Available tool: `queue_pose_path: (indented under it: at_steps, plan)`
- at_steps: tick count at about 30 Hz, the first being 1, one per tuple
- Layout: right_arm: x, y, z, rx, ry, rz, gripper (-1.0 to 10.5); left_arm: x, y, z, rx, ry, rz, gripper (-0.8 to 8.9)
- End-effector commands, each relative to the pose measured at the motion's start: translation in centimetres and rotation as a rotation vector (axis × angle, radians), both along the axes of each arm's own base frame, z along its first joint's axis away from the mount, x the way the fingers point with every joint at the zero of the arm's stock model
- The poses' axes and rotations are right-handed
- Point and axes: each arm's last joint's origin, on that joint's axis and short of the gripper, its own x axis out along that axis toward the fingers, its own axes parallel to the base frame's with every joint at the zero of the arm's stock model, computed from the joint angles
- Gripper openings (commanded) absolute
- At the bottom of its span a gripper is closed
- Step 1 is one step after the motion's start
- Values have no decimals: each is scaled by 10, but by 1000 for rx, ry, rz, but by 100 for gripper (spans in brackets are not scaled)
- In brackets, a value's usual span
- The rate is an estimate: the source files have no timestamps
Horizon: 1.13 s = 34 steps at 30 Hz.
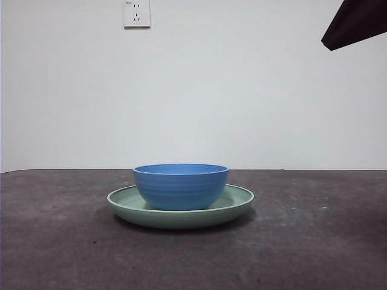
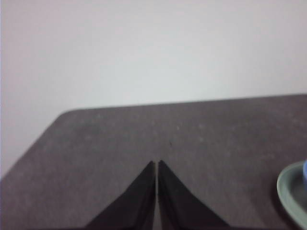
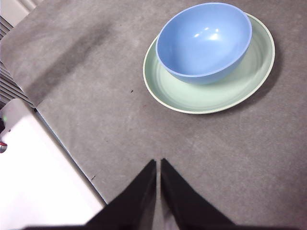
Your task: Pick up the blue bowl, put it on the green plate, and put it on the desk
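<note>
The blue bowl (image 1: 180,185) stands upright and empty inside the green plate (image 1: 237,202), which lies on the desk (image 1: 314,241) at its middle. In the right wrist view the bowl (image 3: 204,40) sits on the plate (image 3: 201,93) some way ahead of my right gripper (image 3: 158,163), which is shut, empty and above the desk (image 3: 240,158). A black tip of an arm (image 1: 355,23) shows at the front view's top right corner. My left gripper (image 2: 157,164) is shut and empty, off to the side; only the plate's rim (image 2: 288,194) and a sliver of the bowl (image 2: 304,175) show there.
A white wall with a power socket (image 1: 136,13) stands behind the desk. In the right wrist view the desk's edge and a white surface (image 3: 38,182) lie close to the gripper. The left wrist view shows a rounded desk corner (image 2: 62,115).
</note>
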Motion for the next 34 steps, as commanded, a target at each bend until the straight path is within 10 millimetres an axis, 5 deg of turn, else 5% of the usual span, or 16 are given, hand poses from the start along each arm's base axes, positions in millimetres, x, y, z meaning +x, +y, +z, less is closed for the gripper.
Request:
queue_pose_path:
  at_steps: [1, 14, 34]
  plan:
    - [0, 2, 2, 7, -6, 8, 8, 1, 0, -12, -15, 8, 13, 9]
    - [0, 2, 1, 6, -6, 8, 8, 4, 1, -51, -24, 111, 24, 9]
    - [0, 2, 2, 7, -6, 8, 8, 3, 1, -58, -24, 184, 25, 9]
